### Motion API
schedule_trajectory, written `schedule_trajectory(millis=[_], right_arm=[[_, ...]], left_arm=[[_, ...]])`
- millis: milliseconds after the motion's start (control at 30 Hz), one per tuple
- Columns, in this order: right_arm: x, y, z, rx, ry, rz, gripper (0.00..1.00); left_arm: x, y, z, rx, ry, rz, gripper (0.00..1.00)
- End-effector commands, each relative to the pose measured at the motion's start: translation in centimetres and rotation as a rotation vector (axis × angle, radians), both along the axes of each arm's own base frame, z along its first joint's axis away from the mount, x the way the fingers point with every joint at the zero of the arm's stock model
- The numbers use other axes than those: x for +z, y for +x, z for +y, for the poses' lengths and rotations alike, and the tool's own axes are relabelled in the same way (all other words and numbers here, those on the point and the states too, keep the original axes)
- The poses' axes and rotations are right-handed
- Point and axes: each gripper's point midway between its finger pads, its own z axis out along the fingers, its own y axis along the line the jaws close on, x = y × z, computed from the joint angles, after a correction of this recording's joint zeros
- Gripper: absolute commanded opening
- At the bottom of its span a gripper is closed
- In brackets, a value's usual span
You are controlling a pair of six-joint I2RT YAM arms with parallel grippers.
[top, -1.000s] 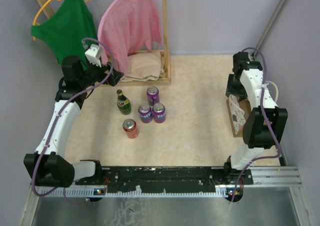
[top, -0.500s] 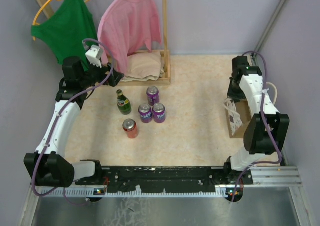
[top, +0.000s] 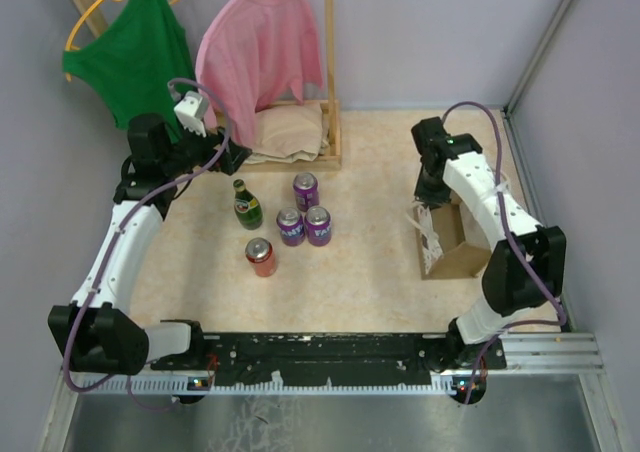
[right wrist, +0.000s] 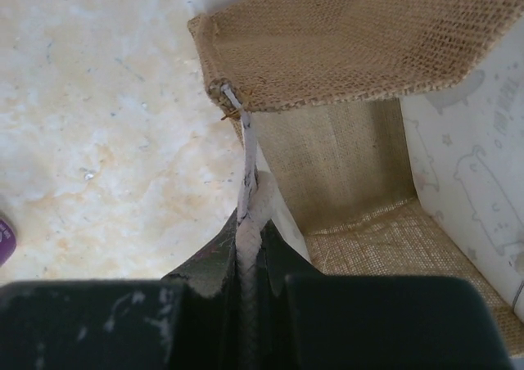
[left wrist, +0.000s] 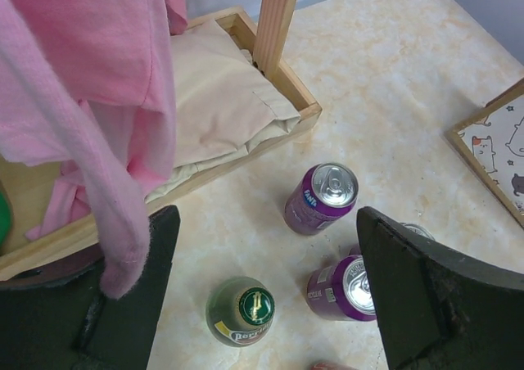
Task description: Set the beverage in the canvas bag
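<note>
Left hand [left wrist: 266, 284] hangs released just above the green bottle [left wrist: 241, 311] and purple cans [left wrist: 322, 198]; right hand [right wrist: 248, 251], clenched on a pale handle [right wrist: 247, 173], has dragged the canvas bag [top: 455, 247] beneath it toward them, likely easing loading.

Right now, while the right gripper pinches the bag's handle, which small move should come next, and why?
Probably keep drawing the bag left toward the drinks with the right gripper. The left gripper's jaws stand open and empty, with the upright bottle in view between them, while the right gripper is shut on the pale handle of the canvas bag.
</note>
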Motion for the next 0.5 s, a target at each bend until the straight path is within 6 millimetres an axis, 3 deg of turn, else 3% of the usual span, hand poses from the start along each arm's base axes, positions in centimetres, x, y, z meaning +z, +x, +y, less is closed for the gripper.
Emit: schedule_trajectory(millis=[0,467], right_arm=[[1.7,1.1,2.8,-0.037,0.004,-0.078,0.00],[1.8,3.9,12.8,0.010,0.133,-0.117,0.00]], left_arm=[[0.5,-0.6,-0.5,-0.017,-0.005,-0.022,0.95],[0.2,-1.2,-0.7,-0.019,-0.009,-0.017,0.95]])
